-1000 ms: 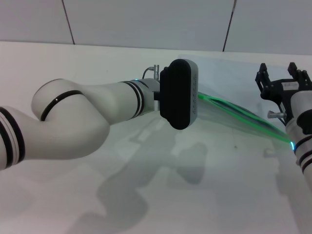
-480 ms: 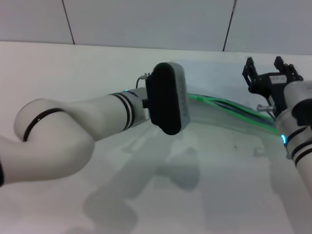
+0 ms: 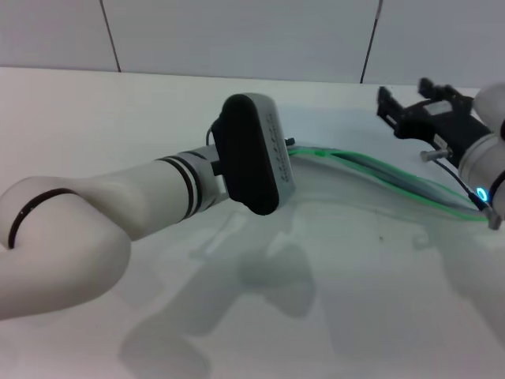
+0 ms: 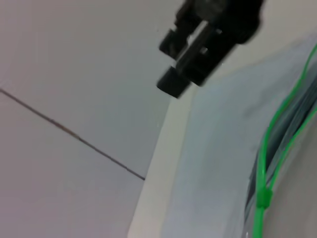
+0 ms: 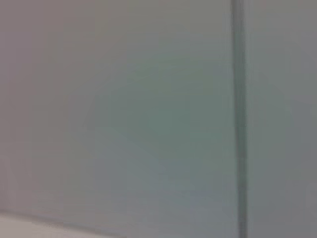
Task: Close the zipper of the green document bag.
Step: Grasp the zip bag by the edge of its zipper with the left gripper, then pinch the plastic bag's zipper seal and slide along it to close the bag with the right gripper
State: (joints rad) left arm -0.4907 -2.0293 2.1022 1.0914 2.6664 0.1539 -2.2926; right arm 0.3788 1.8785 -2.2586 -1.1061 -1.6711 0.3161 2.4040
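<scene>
— What's out there, biggest first?

— One white surface (image 3: 95,118), running back to a grey panelled wall (image 3: 237,39). On it lies one bag (image 3: 355,197), flat and pale, over toward the right and far side, with its far corner near the wall edge.

— How many arms?

— Two. The left arm (image 3: 102,221) is the bulky one, reaching in from the near left across the middle; its black wrist housing hides the left tool (image 3: 286,144), which sits at the bag's left end. I cannot tell whether that tool is wide or narrow. The right arm (image 3: 489,158) comes in at the far right, above the bag's right end.

— And the right tool?

— The right tool (image 3: 404,101) hangs off the surface near the bag's far right corner, its two black fingers parted with nothing between them. The left wrist view shows the same tool (image 4: 198,47), again spread and empty, above the bag's corner.

— The zipper?

— One zipper (image 3: 394,178), a thin green line along the bag's near long edge. It splits into two green strands with a gap between them over much of the length, so that stretch stands unclosed. In the left wrist view there is one small green slider (image 4: 262,198) on the strip.

— The right wrist view?

— Only the wall.
</scene>
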